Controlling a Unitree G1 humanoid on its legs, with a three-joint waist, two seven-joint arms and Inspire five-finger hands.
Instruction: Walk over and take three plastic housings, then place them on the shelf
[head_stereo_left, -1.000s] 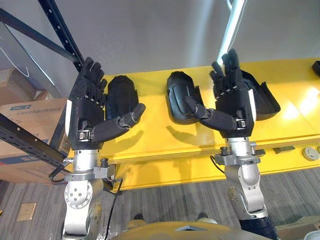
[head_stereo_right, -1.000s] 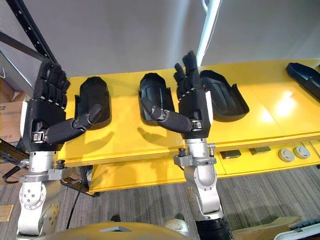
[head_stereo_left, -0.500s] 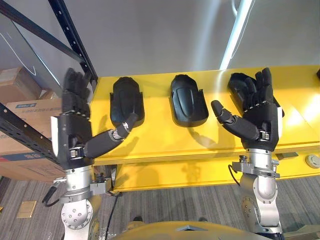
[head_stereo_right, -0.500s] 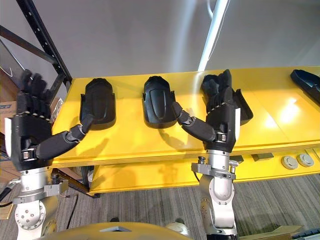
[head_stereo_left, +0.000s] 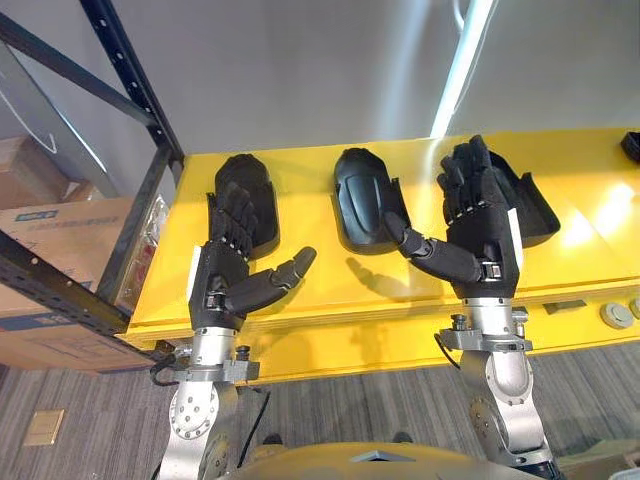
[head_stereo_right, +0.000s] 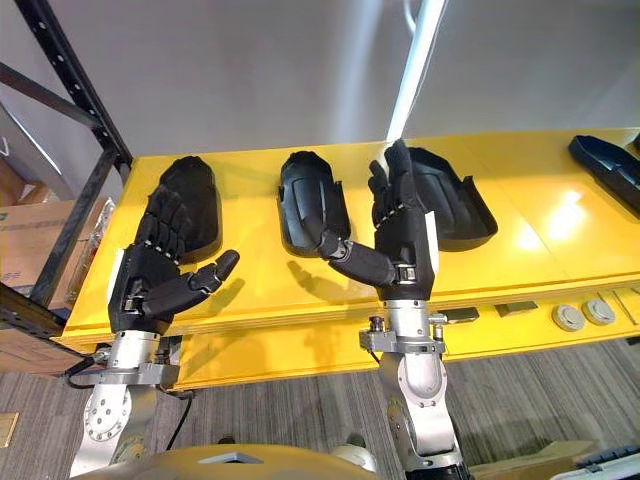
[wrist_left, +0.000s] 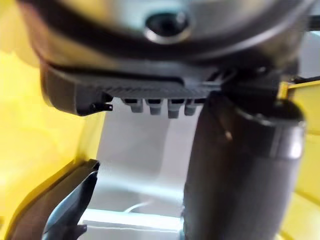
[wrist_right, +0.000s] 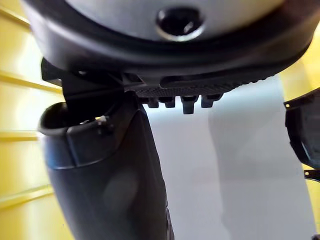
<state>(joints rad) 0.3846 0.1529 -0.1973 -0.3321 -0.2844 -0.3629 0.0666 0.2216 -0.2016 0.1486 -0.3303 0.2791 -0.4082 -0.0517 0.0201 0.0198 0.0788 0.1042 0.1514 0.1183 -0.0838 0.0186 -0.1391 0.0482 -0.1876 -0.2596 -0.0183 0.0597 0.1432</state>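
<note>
Three black moulded plastic housings (head_stereo_left: 365, 205) are lying in a row on the yellow bench (head_stereo_left: 330, 290). The left hand (head_stereo_left: 225, 275) is hovering just before the leftmost housing (head_stereo_left: 258, 190), fingers straight, thumb splayed, holding nothing. The right hand (head_stereo_left: 480, 230) is likewise standing spread and empty between the middle housing (head_stereo_right: 312, 200) and the rightmost housing (head_stereo_left: 532, 205), overlapping the latter.

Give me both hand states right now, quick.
Left hand: open, holding nothing.
Right hand: open, holding nothing.
</note>
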